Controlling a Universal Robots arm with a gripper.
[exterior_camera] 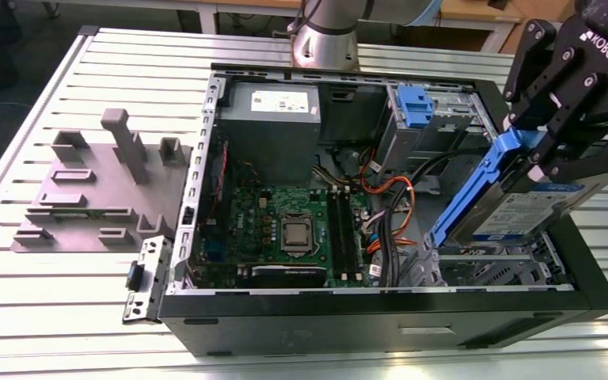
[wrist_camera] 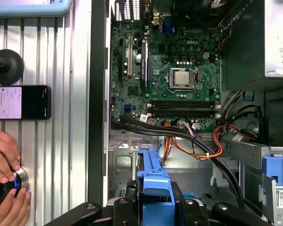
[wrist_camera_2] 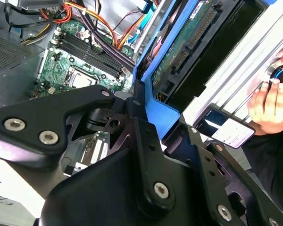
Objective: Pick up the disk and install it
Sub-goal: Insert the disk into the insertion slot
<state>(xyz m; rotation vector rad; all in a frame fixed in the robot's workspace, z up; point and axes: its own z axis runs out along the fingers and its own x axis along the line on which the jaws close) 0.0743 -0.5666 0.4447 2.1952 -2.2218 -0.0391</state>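
Observation:
In the exterior view the disk (exterior_camera: pixel 521 215), silver with a white-and-blue label and a blue carrier frame, hangs tilted over the front right corner of the open computer case (exterior_camera: pixel 389 310). My gripper (exterior_camera: pixel 541 154) is shut on its upper end. The disk's lower end points down at the metal drive cage (exterior_camera: pixel 494 265). In the second wrist view the disk (wrist_camera_2: pixel 179 52) shows its green circuit side, with the gripper (wrist_camera_2: pixel 141 117) clamped on the blue frame. The first wrist view has the blue frame of the disk (wrist_camera: pixel 153 183) between the fingers of the gripper (wrist_camera: pixel 153 207), above the cage.
Inside the case lie the motherboard (exterior_camera: pixel 283 229), orange and black cables (exterior_camera: pixel 389 194), a grey power supply box (exterior_camera: pixel 272 107) and a blue latch piece (exterior_camera: pixel 415 107). A grey fixture (exterior_camera: pixel 93 190) sits on the slatted table. A person's hands (wrist_camera: pixel 4 160) and a phone (wrist_camera: pixel 19 102) are beside the case.

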